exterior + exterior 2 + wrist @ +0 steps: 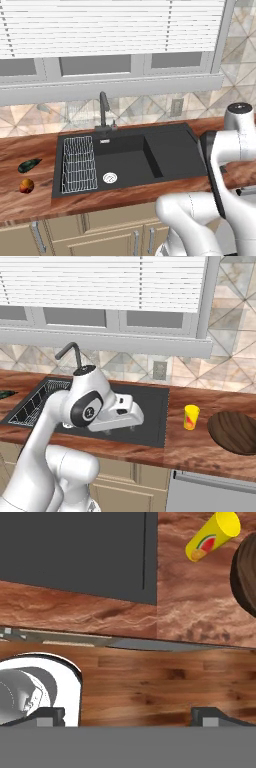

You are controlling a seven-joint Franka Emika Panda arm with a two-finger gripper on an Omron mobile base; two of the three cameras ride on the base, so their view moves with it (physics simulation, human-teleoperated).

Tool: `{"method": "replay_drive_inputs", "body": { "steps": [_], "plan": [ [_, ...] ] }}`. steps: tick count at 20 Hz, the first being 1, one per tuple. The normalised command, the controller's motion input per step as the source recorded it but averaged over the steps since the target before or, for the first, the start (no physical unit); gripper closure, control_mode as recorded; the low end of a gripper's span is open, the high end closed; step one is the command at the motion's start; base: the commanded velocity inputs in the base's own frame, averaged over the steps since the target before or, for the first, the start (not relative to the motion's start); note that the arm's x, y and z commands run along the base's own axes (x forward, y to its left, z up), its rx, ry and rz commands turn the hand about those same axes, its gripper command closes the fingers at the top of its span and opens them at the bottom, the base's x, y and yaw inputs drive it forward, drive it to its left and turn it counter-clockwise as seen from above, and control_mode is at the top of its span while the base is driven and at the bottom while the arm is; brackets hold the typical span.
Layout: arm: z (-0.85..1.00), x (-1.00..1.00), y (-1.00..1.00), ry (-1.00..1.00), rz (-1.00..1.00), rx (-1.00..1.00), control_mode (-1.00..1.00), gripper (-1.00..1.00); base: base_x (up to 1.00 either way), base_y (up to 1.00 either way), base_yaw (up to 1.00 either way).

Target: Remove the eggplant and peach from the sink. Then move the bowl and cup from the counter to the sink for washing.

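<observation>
End effector (128, 716) high above the worktop's front edge, tips set wide apart, nothing between them — aimed down past the edge at the wooden floor. Nearest task things to the right of the sink (150, 421): cup (190, 417) upright on the worktop (195, 448), bowl (234, 432) just beyond it, near but apart. Basin looks clear of produce; eggplant (29, 165) and peach (26, 186) already out on the worktop left of the sink. So likely first half done, second half in hand — next calls for moving across and lowering toward the cup, closing around its wall, carrying it to the basin.
</observation>
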Motion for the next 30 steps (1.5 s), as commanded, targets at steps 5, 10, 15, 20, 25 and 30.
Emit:
{"method": "replay_drive_inputs", "body": {
  "steps": [5,10,15,20,25,30],
  "plan": [
    [0.00,-0.01,-0.27,0.00,-0.06,-0.04,-1.00,-1.00,0.00,0.00,0.00],
    [0.00,-0.02,-0.30,0.00,-0.05,-0.02,-1.00,-1.00,0.00,0.00,0.00],
    [0.00,0.00,-0.29,0.00,-0.03,-0.02,-1.00,-1.00,0.00,0.00,0.00],
    [0.00,0.00,-0.32,0.00,-0.03,-0.01,-1.00,-1.00,0.00,0.00,0.00],
    [0.00,0.00,-0.32,-0.01,-0.01,0.00,-1.00,-1.00,0.00,0.00,0.00],
    [0.00,0.00,-0.28,-0.02,0.00,-0.03,-1.00,-1.00,0.00,0.00,0.00]
  ]
}}
